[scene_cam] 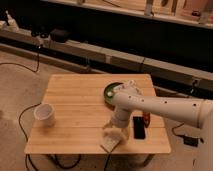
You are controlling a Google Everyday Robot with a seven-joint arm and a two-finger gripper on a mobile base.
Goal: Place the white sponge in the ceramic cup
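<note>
My gripper (pixel 114 131) hangs just above the white sponge (pixel 111 144) (its grip I cannot tell); the ceramic cup (pixel 44 114) sits well apart across the wooden table (pixel 80 97).

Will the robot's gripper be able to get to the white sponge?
Probably yes. The gripper hangs right above the white sponge near the front edge of the table, with nothing between them; the black block lies off to the side.

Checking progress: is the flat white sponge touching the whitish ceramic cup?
Apart. The camera view shows bare tabletop between cup and sponge; the hand sits directly over the sponge.
</note>
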